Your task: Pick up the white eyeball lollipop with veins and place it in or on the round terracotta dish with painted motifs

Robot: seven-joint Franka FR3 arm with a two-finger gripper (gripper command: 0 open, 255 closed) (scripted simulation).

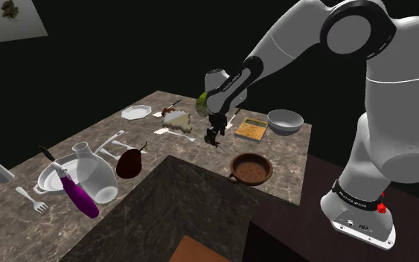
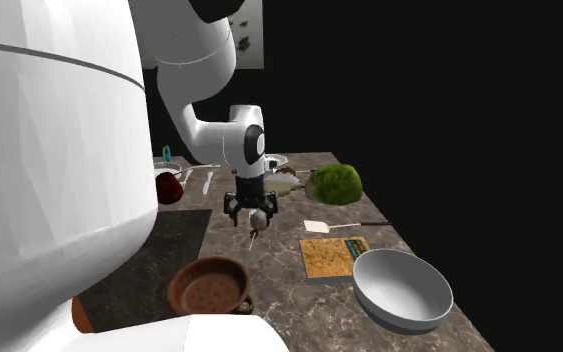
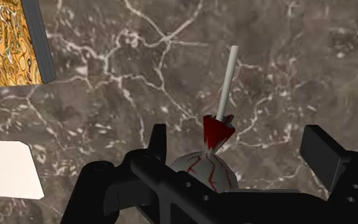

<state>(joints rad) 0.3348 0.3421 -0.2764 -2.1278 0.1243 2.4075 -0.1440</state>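
The white eyeball lollipop (image 3: 203, 170) has red veins, a red collar and a pale stick, and it appears to lie on the dark marbled counter (image 3: 107, 95). My black gripper (image 3: 240, 139) hangs low over it and is open. The ball sits between the fingers, close to one finger (image 3: 158, 137) and well apart from the other. In the second exterior view the lollipop (image 2: 257, 220) shows between the spread fingers of the gripper (image 2: 252, 212). The round brown dish (image 1: 234, 170) stands nearer the stand than the gripper (image 1: 213, 138), and it also sits at the counter's near edge (image 2: 174, 290).
An orange patterned flat box (image 1: 251, 129) and a grey bowl (image 1: 285, 121) lie beyond the dish. A green lump (image 2: 334, 185) and a white-bladed spatula (image 2: 316, 226) sit close by. A dark red pear (image 1: 130, 162), a glass flask (image 1: 92, 173) and a purple object (image 1: 79, 193) crowd the shoulder view's left.
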